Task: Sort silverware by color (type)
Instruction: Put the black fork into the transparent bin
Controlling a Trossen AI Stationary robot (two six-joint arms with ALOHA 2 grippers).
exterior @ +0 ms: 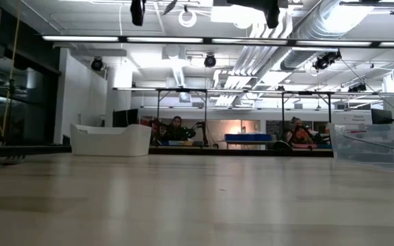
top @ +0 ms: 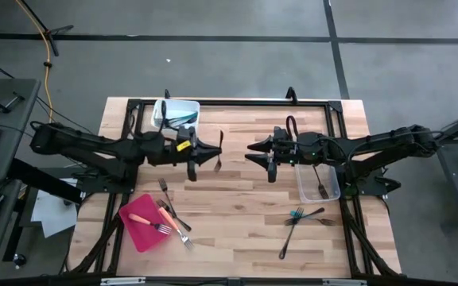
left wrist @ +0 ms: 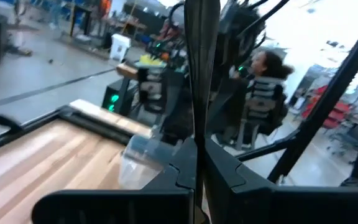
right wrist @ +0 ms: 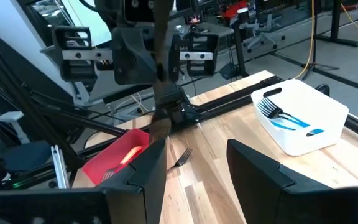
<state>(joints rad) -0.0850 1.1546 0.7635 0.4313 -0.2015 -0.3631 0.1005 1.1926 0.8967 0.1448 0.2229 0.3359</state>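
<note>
Both grippers meet above the table's middle.
Left gripper [top: 210, 152] is clamped on a dark spoon [top: 219, 151] held upright; right gripper [top: 254, 149], fingers apart, faces it. Other silverware lies in the white tub [top: 183, 105], red tray [top: 137, 226] and clear tub [top: 328, 192].

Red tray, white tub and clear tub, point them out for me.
red tray [top: 137, 222], high view, bare part of its floor.
white tub [top: 167, 106], high view, its rim.
clear tub [top: 308, 191], high view, bare floor near its left wall.

Probably a robotics lab: exposed ceiling ducts [exterior: 361, 20], other workstations behind.
</note>
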